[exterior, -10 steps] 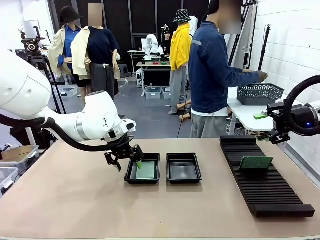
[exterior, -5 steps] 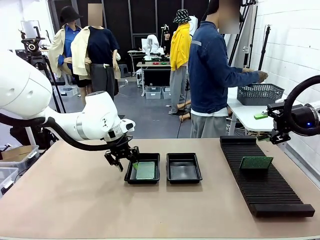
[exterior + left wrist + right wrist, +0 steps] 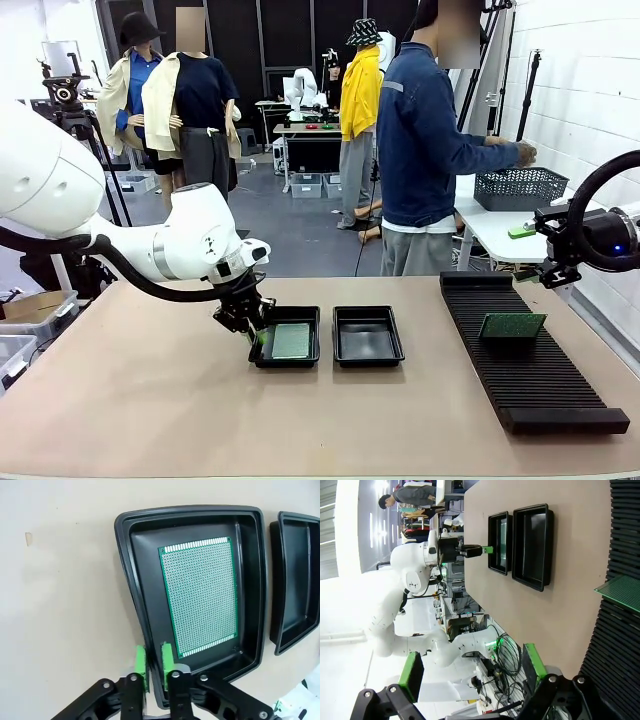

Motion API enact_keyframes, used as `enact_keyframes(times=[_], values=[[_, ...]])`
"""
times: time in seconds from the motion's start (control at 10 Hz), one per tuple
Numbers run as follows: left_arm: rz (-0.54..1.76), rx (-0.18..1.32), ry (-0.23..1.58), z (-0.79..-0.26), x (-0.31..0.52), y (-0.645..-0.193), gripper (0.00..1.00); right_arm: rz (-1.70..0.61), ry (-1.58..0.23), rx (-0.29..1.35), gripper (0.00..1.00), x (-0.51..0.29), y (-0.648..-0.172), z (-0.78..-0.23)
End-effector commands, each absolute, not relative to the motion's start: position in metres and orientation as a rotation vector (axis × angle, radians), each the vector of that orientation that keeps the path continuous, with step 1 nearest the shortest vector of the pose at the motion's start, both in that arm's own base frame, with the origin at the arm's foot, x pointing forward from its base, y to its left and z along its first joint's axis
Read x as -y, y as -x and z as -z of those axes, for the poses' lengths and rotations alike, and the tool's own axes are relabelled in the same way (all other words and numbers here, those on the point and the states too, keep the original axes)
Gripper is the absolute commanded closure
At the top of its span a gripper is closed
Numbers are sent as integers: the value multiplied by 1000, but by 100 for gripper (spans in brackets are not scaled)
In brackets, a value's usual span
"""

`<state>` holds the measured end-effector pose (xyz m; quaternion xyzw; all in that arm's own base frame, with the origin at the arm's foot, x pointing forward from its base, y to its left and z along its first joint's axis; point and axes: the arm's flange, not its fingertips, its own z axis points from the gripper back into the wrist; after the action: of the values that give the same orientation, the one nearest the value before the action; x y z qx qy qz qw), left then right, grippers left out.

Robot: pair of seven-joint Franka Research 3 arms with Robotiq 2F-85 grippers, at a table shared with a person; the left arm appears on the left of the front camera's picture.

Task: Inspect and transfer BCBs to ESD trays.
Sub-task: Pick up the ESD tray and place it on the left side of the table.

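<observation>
Left pincer (image 3: 154, 651): nearly clenched astride ESD tray (image 3: 190, 511) rim, grip unclear | BCB (image 3: 202, 597): green, perforated, flat inside

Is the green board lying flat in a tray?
Yes, the green perforated circuit board lies flat inside the glossy black plastic tray.

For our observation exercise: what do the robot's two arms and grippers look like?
The left arm is white with rounded joints, dark markings and a black cable beneath. The right arm ends in black, with an arching black cable and a blue light. The left gripper and right gripper are black linkages with green pads.
</observation>
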<state>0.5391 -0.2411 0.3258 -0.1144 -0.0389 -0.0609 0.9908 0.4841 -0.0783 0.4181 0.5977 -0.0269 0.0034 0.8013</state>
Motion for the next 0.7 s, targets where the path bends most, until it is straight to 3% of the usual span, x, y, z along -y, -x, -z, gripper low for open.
enact_keyframes(times=[0.0, 0.6], values=[[99, 63, 231, -328, 241, -545, 100, -3, -1277, 64, 0, 77, -481, -418], [116, 78, 233, -328, 239, -541, 100, -3, -1277, 64, 0, 77, -481, -418]])
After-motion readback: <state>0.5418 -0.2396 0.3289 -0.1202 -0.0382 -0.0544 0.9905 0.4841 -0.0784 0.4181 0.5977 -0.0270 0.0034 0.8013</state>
